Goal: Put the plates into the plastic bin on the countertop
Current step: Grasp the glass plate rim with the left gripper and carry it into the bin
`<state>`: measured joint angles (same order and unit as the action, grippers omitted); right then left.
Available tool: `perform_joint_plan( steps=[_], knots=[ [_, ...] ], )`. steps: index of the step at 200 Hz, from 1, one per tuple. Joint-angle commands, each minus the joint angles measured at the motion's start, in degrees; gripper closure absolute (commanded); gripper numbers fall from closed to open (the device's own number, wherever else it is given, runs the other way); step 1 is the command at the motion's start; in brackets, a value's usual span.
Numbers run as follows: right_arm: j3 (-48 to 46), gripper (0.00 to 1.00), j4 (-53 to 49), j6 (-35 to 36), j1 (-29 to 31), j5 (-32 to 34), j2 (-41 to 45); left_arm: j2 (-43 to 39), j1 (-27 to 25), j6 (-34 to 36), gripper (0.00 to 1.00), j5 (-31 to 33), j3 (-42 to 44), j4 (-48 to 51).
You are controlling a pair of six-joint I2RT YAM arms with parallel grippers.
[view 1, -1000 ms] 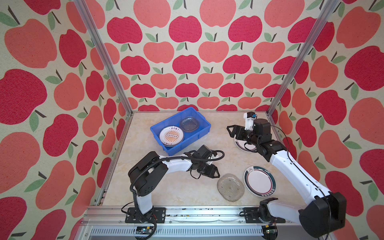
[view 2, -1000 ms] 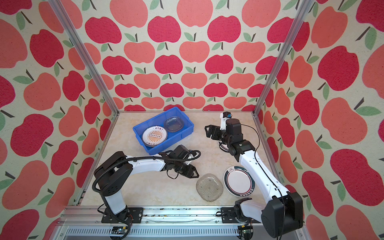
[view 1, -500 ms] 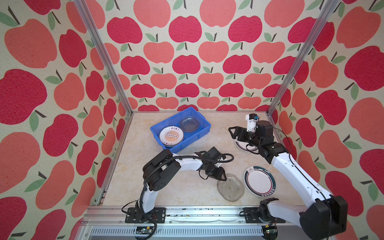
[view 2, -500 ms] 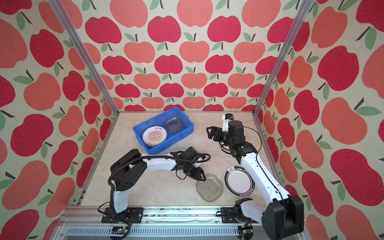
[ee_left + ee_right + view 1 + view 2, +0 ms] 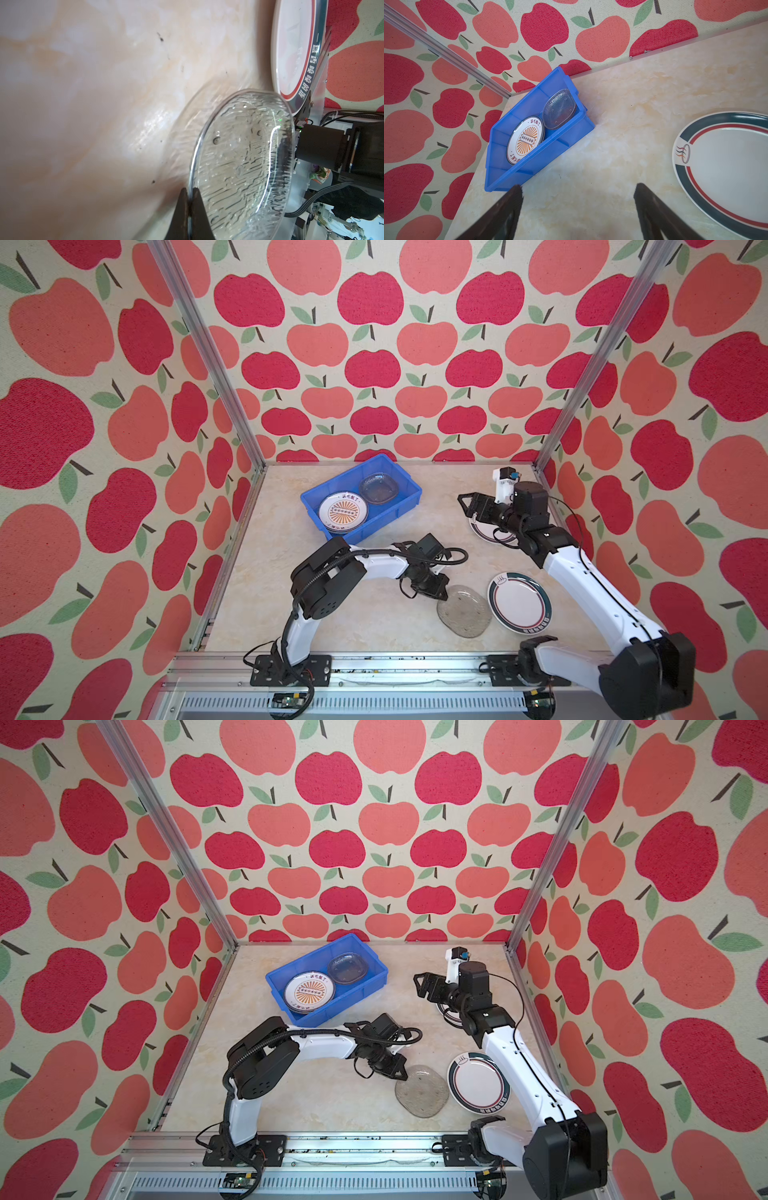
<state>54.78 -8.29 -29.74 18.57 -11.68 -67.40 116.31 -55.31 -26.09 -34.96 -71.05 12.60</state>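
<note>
Apple-print walls boxed in the beige tabletop. Plastic bin already held sunburst plates and glass plates. Outside it lay a loose glass plate, near green-rimmed plate and far green-rimmed plate. The left wrist view showed the left gripper pinching the loose glass plate's rim. Right gripper stood wide, empty.
</note>
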Motion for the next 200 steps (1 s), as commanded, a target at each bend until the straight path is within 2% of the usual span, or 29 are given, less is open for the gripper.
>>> perform_joint_plan(
  steps=[1,19,44,57,71,90,119,130,152,163,200],
  knots=[
    [0.43,0.13,1.29,-0.94,-0.45,-1.24,-0.16,-1.18,0.71,-0.23,1.00,3.15,-0.70,1.41],
    [1.99,0.13,0.55,-0.93,-0.45,-1.61,-1.26,-4.74,1.14,-0.78,1.00,5.27,-0.06,1.37],
    [4.72,0.13,-0.43,-1.28,-0.57,-0.51,-2.34,-12.59,1.86,-0.13,1.00,9.71,-1.57,8.97],
    [6.33,0.13,-1.09,-1.47,-0.71,1.00,-2.80,-18.11,2.59,0.77,1.00,12.79,-2.41,13.61],
    [7.09,0.13,-0.58,-1.67,-0.90,4.37,-2.68,-24.62,4.16,1.13,1.00,18.78,-1.82,16.04],
    [5.71,0.13,3.06,-2.74,-1.14,8.31,-1.99,-32.11,10.13,0.82,1.00,21.73,-1.47,17.39],
    [8.31,0.13,3.59,-4.20,-1.52,7.42,-5.81,-39.67,21.50,-2.09,1.00,28.48,-1.39,16.04],
    [9.35,0.13,3.72,-4.96,-1.60,6.66,-7.72,-40.68,25.96,-4.51,1.00,30.66,-0.77,13.46],
    [11.35,0.13,4.29,-6.20,-1.60,5.14,-11.00,-38.27,33.69,-9.10,1.00,30.74,-0.74,8.21],
    [12.74,0.13,3.87,-6.62,-1.69,4.57,-12.37,-35.26,35.88,-10.92,1.00,32.61,-2.36,8.38],
    [17.06,0.12,0.92,-7.01,-1.78,5.11,-16.06,-24.76,39.72,-18.89,1.00,32.05,-4.50,3.09]
  ],
)
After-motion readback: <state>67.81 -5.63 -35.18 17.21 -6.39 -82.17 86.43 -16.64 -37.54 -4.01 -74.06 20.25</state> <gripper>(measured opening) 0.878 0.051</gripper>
